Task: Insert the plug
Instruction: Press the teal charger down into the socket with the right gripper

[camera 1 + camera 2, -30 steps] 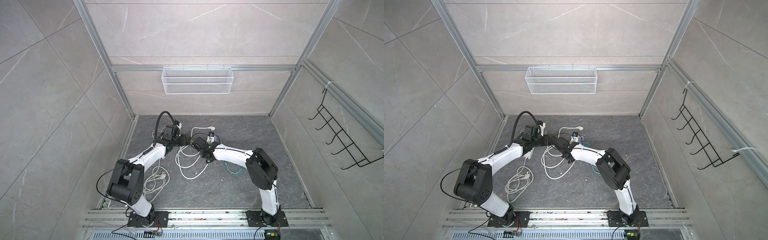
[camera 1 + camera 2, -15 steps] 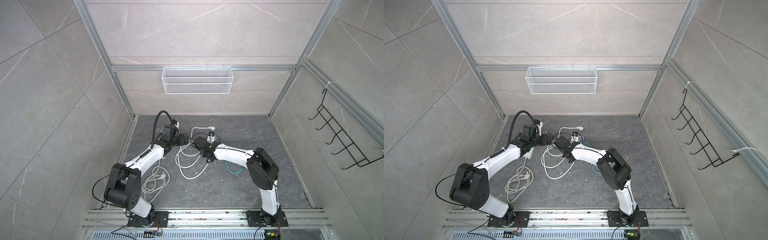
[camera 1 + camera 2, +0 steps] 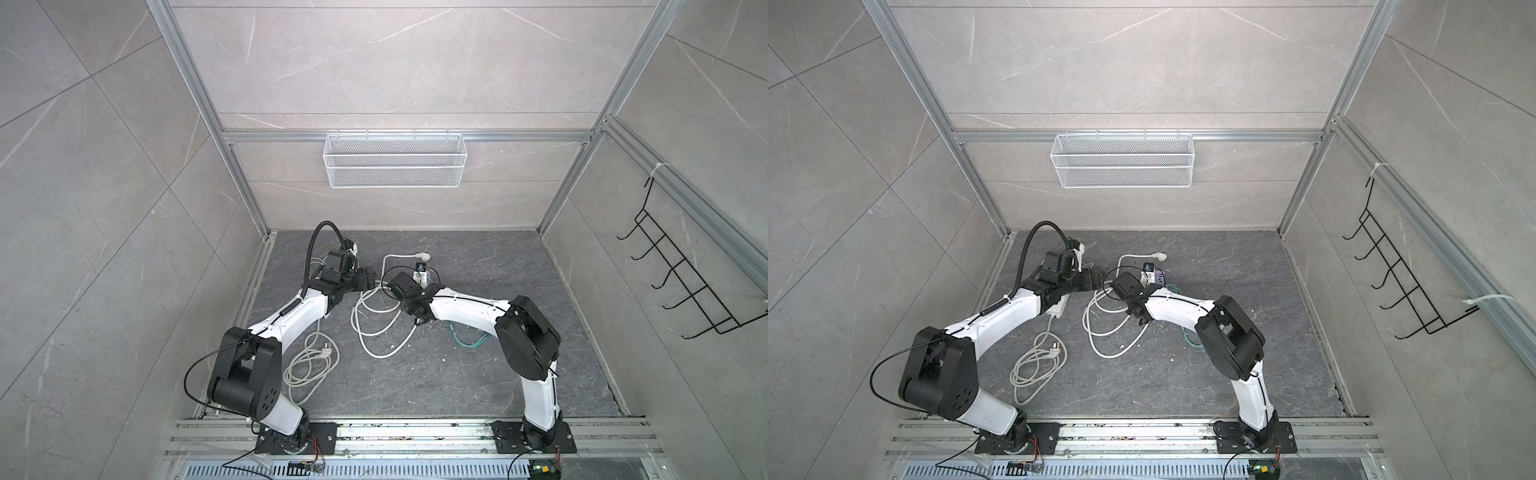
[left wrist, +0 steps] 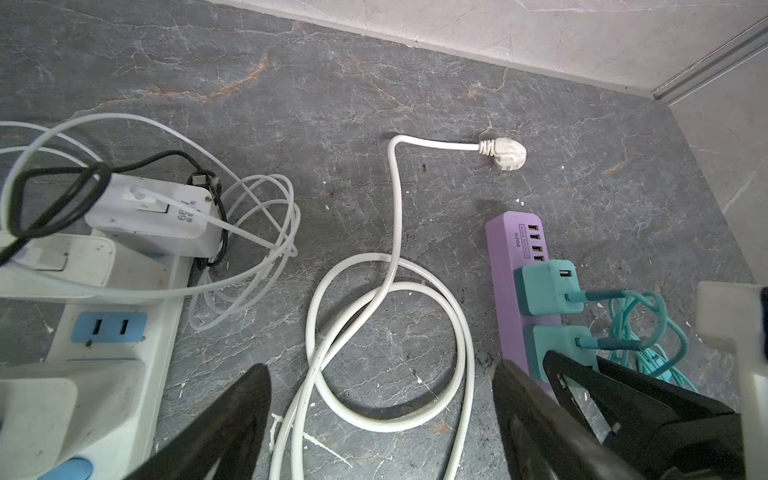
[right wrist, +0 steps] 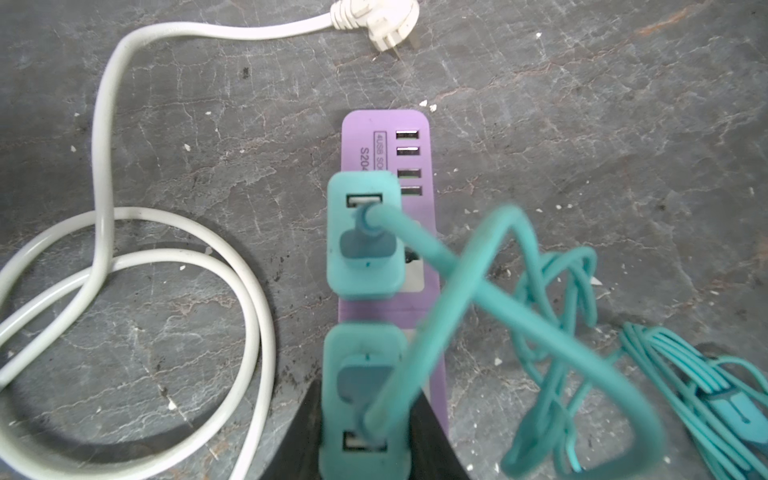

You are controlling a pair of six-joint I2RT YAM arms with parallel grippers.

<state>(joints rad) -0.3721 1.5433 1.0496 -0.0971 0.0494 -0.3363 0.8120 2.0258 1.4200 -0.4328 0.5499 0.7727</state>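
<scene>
My right gripper [image 5: 365, 436] is shut on a teal plug [image 5: 361, 399], its black fingers on both sides of the plug's body. The plug sits over a socket of the purple power strip [image 5: 415, 158]; how deep it is seated is hidden. A second teal plug [image 5: 365, 232] is in the neighbouring socket. In both top views the right gripper [image 3: 417, 280] [image 3: 1142, 280] reaches the strip [image 3: 1158, 275] at the back middle. My left gripper [image 4: 382, 419] [image 3: 368, 279] hangs open over the white cable loop [image 4: 390, 291], left of the strip [image 4: 509, 249].
A loose white plug [image 4: 505, 156] [image 5: 382, 20] lies on the floor beyond the strip. Tangled teal cables [image 5: 561, 316] lie beside the strip. A white power strip [image 4: 116, 332] carrying a white charger [image 4: 158, 216] is by the left gripper. A grey cable coil [image 3: 309, 365] lies front left.
The left gripper has drawn back slightly to the left and its arm has shifted. The right arm stays put on the teal plug.
</scene>
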